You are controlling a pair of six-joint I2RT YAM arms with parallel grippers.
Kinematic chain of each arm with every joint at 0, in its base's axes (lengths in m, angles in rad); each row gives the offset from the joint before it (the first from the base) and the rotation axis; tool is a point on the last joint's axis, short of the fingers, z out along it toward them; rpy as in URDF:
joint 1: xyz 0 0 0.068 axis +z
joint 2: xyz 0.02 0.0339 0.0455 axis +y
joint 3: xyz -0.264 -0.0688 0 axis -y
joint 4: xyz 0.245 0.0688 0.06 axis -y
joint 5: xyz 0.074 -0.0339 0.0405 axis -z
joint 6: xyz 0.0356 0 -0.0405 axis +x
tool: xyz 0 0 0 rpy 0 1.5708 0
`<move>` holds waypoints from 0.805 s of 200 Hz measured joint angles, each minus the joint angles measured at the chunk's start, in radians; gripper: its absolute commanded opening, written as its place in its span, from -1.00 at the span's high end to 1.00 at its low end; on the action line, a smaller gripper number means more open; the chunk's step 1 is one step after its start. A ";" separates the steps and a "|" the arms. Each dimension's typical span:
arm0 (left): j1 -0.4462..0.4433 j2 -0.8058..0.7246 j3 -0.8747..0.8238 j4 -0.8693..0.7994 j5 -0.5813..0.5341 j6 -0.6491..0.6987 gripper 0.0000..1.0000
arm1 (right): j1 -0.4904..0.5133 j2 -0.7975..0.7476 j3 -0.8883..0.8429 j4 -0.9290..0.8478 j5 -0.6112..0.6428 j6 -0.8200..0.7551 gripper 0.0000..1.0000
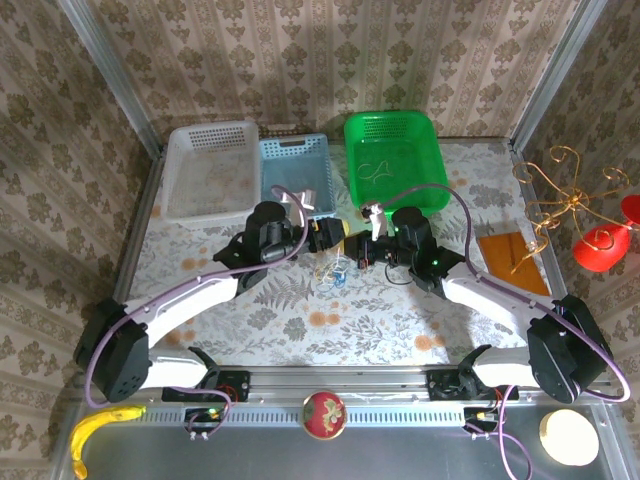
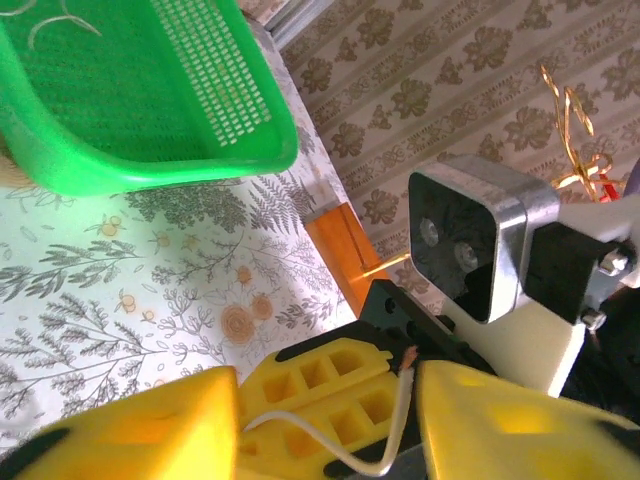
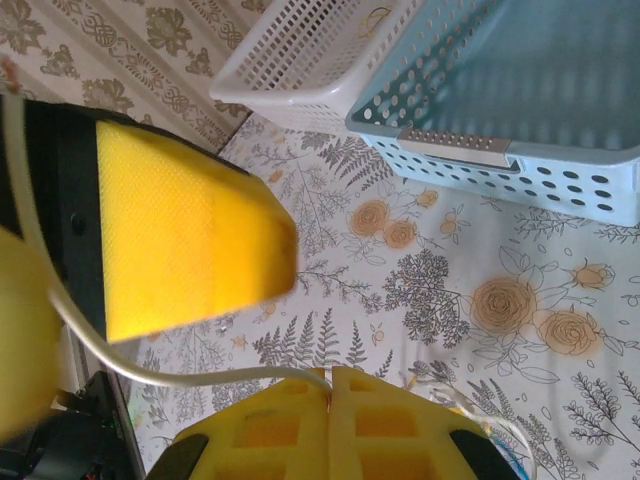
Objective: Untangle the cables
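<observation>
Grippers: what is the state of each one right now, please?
Left gripper: open, with a white cable running across the gap.
Right gripper: closed on the white cable.

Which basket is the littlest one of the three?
The light blue basket is the smallest. It sits in the middle, between the bigger white basket and the bigger green basket.
</observation>
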 measured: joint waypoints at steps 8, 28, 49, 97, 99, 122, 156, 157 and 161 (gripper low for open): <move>0.015 -0.020 0.000 -0.014 -0.001 0.012 -0.49 | 0.000 0.000 0.000 0.000 0.000 0.000 1.00; 0.063 -0.091 -0.003 -0.054 -0.006 0.051 -0.70 | 0.000 0.000 0.002 -0.002 0.008 0.003 1.00; 0.104 -0.178 -0.029 -0.072 -0.019 0.095 -0.81 | 0.000 0.000 0.016 -0.008 0.019 0.008 1.00; 0.129 -0.286 -0.158 -0.129 -0.032 0.218 -0.85 | 0.000 -0.015 0.052 -0.017 0.042 0.035 1.00; 0.129 -0.287 -0.164 -0.130 -0.032 0.224 -0.85 | 0.000 -0.016 0.053 -0.020 0.042 0.035 1.00; 0.129 -0.286 -0.227 -0.143 -0.034 0.289 -0.83 | 0.000 -0.027 0.061 -0.030 0.045 0.053 1.00; 0.128 -0.266 -0.277 -0.133 -0.023 0.373 -0.77 | 0.000 -0.031 0.075 -0.032 0.045 0.081 1.00; 0.128 -0.266 -0.277 -0.132 -0.023 0.374 -0.77 | 0.000 -0.031 0.075 -0.032 0.045 0.082 1.00; 0.127 -0.261 -0.279 -0.129 -0.020 0.381 -0.77 | 0.000 -0.032 0.075 -0.032 0.045 0.086 1.00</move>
